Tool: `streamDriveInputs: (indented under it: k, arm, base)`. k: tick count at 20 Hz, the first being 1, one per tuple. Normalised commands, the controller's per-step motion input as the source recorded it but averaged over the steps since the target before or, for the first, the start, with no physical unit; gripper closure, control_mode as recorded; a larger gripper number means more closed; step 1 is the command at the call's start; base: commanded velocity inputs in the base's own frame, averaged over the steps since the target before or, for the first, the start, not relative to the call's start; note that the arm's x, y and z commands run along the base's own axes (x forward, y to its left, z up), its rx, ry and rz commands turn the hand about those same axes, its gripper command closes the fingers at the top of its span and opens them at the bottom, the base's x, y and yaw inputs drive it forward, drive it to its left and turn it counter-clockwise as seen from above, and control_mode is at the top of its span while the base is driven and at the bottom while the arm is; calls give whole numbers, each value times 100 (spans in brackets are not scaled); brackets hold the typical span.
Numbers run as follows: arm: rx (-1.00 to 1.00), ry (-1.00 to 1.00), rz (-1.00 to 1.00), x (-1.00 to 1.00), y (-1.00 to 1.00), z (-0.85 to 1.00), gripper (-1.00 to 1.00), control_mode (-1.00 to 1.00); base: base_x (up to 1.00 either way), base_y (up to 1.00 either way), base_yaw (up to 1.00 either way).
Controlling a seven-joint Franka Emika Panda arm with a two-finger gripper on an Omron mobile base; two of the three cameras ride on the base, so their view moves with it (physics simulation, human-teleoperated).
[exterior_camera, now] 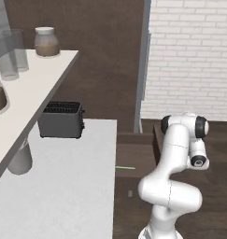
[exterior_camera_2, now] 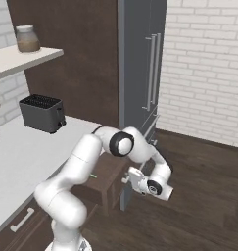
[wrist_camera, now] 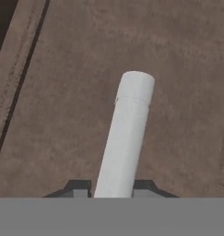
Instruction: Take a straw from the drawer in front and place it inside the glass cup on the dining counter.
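The tool is clamping narrowly on the pale handle of the drawer; in the hand view the handle is running up between the two finger tips toward 12 o'clock, with the brown drawer front behind it. The drawer is standing pulled out from the cabinet beside the white tabletop that is carrying the black toaster. The straw is lying flat inside the drawer, at about 9 o'clock of the arm's wrist in the left base view, close to the tabletop edge. Judgement: the drawer is looking open enough, so releasing the handle and reaching in is probably coming next. Risks: the fingers may be dragging the drawer part-way shut if the tool is backing off before it is fully letting go; the straw, being thin and round, may be rolling away from a descending pinch or sliding against the drawer wall; the elbow is crowding the opening, so a tight re-approach may be bumping the drawer front.
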Motion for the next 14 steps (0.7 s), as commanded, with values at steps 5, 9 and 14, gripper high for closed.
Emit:
streamDriveInputs:
  k: [5, 9, 14]
  arm:
    - [-2, 1, -1, -1, -90, 2, -100, -100]
    - [0, 0, 0, -32, -43, 43, -100, -100]
    - [0, 0, 0, -53, -5, 83, -100, -100]
  base:
    - [0, 0, 0]
    - [0, 0, 0]
    - [0, 0, 0]
